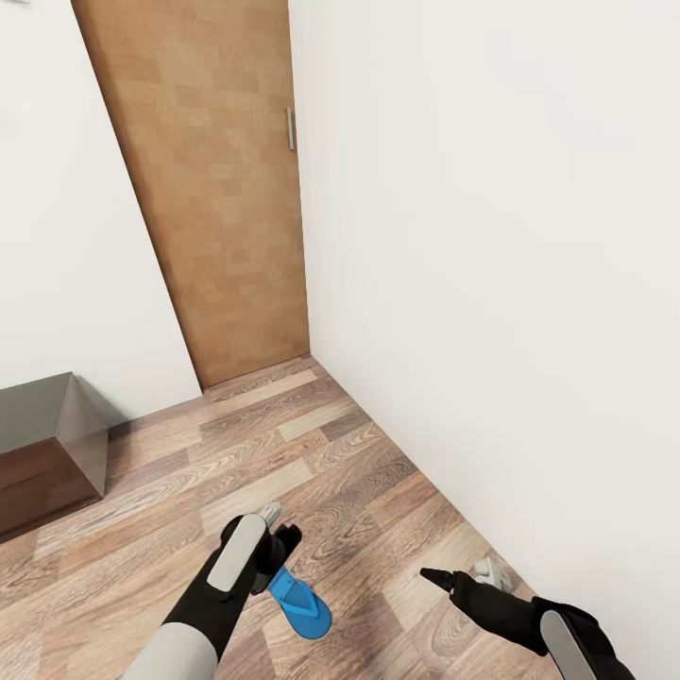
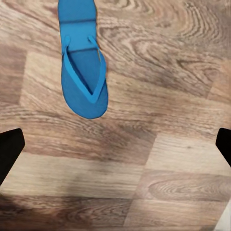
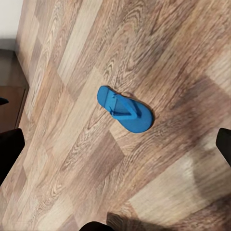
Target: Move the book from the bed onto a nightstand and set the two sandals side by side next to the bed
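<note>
One bright blue sandal lies flat on the wood-plank floor, just below my left gripper in the head view. The left wrist view looks down on the sandal, with the left gripper open above the floor and nothing between its fingers. My right gripper hovers near the white wall, also open and empty. From its wrist view the same sandal lies some way ahead of it. A dark brown nightstand stands at the left. The book, the bed and the other sandal are out of view.
A closed wooden door with a metal handle fills the room's corner ahead. A white wall runs close along my right side. Bare plank floor stretches between the nightstand and that wall.
</note>
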You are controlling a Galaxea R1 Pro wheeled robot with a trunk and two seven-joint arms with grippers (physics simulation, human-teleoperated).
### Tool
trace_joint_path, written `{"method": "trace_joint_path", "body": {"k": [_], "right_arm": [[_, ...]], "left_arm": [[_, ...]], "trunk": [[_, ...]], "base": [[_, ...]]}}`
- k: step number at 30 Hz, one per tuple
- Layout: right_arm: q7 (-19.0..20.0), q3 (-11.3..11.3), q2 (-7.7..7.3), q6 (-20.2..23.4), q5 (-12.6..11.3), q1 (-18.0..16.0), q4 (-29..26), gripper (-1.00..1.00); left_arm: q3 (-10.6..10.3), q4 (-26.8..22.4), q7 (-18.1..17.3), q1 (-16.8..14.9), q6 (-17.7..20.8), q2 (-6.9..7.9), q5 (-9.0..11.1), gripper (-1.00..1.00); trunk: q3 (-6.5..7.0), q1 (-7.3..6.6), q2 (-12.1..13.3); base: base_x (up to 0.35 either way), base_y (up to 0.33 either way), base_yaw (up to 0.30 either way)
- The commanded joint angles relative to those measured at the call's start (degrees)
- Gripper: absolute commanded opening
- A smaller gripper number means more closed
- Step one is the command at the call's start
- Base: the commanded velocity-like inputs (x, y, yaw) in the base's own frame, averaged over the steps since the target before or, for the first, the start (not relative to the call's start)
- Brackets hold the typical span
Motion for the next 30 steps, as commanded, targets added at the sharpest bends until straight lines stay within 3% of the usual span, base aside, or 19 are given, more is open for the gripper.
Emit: {"method": "trace_joint_path", "body": {"k": [1, 8, 14, 16, 17, 22, 25, 30], "right_arm": [[0.21, -0.09, 0.01, 0.32, 0.05, -0.03, -0.02, 1.00], [0.33, -0.19, -0.05, 0.43, 0.00, -0.03, -0.02, 1.00], [0.81, -0.45, 0.10, 0.71, -0.91, -0.05, -2.40, 1.00], [0.86, -0.46, 0.18, 0.75, -2.50, -0.08, -3.35, 1.00], [0.95, -0.47, 0.23, 0.80, -6.03, -0.09, -4.29, 1.00], [1.42, -0.42, 0.23, 0.89, -15.23, -0.11, -7.23, 1.00], [1.50, -0.40, 0.25, 0.90, -17.13, -0.11, -8.25, 1.00], [1.52, -0.39, 0.20, 0.78, -18.14, -0.09, -8.72, 1.00]], "left_arm": [[-0.13, -0.06, 0.33, -0.02, 0.15, 0.00, 0.23, 1.00], [-1.45, -0.01, 0.17, -0.02, 0.21, 0.00, 0.26, 1.00], [-2.02, 0.15, -0.03, -0.02, 0.22, 0.00, 0.32, 1.00], [-2.05, 0.16, -0.06, -0.02, 0.22, 0.00, 0.33, 1.00], [-2.07, 0.17, -0.09, -0.01, 0.24, 0.00, 0.32, 1.00], [-2.18, 0.17, -0.12, -0.02, 0.29, 0.00, 0.29, 1.00], [-2.70, 0.17, -0.22, -0.02, 0.30, 0.00, 0.31, 1.00], [-4.60, 0.21, -0.29, -0.01, 0.26, 0.00, 0.34, 1.00]], "trunk": [[-0.27, 0.01, -0.04], [-1.82, 0.19, -0.13], [-1.82, 0.19, -0.13], [-1.82, 0.19, -0.13], [-1.82, 0.19, -0.13], [-1.82, 0.19, -0.13], [-1.82, 0.19, -0.13], [-1.82, 0.19, -0.13]], "base": [[0.000, 0.000, 0.000], [0.000, 0.000, 0.000], [0.000, 0.000, 0.000], [0.000, 0.000, 0.000], [0.000, 0.000, 0.000], [0.000, 0.000, 0.000], [0.000, 0.000, 0.000], [0.000, 0.000, 0.000]]}}
